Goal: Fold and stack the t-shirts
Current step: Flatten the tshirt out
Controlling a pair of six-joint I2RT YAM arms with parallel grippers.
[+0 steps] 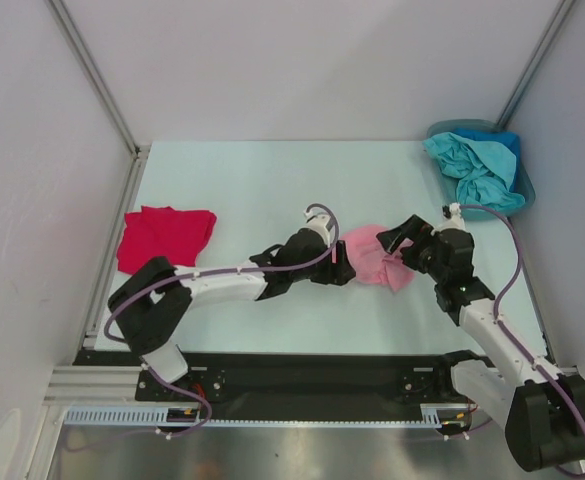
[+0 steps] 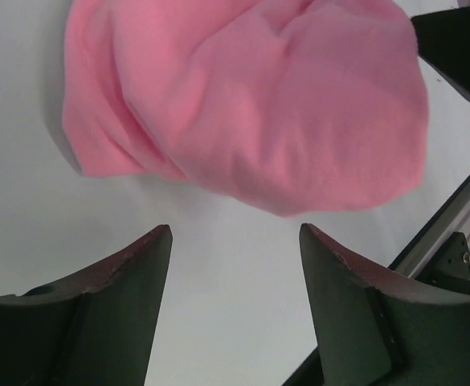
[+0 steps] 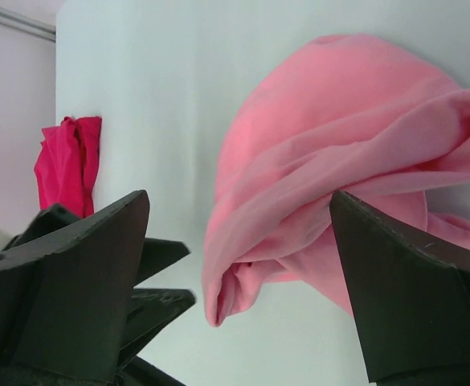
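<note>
Top external view, contents by size. Pale counter (image 1: 252, 180), enclosed by plain walls at the left, far and right sides. Left arm (image 1: 222, 285) stretched low across the middle toward the right. Right arm (image 1: 482, 320) reaching up and inward from the near right corner. Heap of teal t-shirts (image 1: 472, 172) with a blue t-shirt (image 1: 502, 142) behind, piled in a blue bin (image 1: 527, 190) at the far right corner, close to the right arm. Bright red t-shirt (image 1: 165, 235), lying flat in a rough square near the left edge of the counter. Light pink t-shirt (image 1: 370, 256), crumpled into a rounded bundle on the counter right of centre, between the two end effectors. Left end effector (image 1: 342, 265) just beside the bundle's left edge; from the left wrist, fingers parted wide, bare counter between them, pink cloth just beyond the tips, nothing held. Right end effector (image 1: 404, 240) at the bundle's right side; from the right wrist, fingers spread wide with the pink folds showing between them, no cloth pinched.
</note>
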